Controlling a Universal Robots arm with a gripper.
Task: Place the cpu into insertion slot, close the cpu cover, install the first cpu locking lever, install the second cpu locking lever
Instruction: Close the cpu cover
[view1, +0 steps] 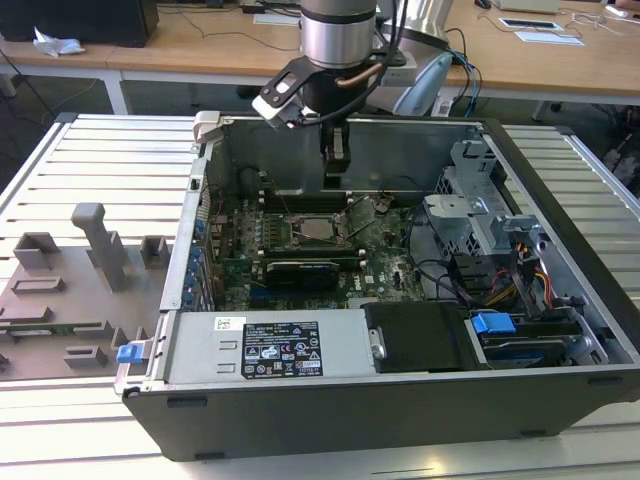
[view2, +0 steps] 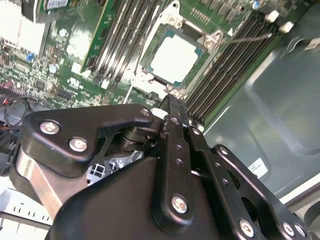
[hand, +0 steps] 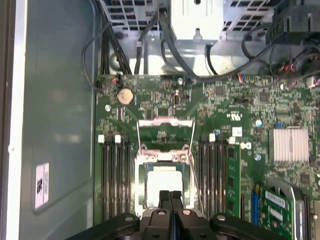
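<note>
Gripper (hand: 170, 196): pinched closed, empty, hung above insertion slot (hand: 141, 175).
Cpu (hand: 162, 184): sat just ahead of it.
Cpu cover (hand: 165, 131): lay open, farther beyond.

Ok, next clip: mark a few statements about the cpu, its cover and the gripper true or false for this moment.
1. The cpu lies in the socket on the board. True.
2. The gripper grips the cpu. False: its fingers are shut on nothing, above the socket.
3. The cpu cover is closed over the cpu. False: it is swung open, leaving the cpu bare.
4. The computer case lies with its open side up. True.
</note>
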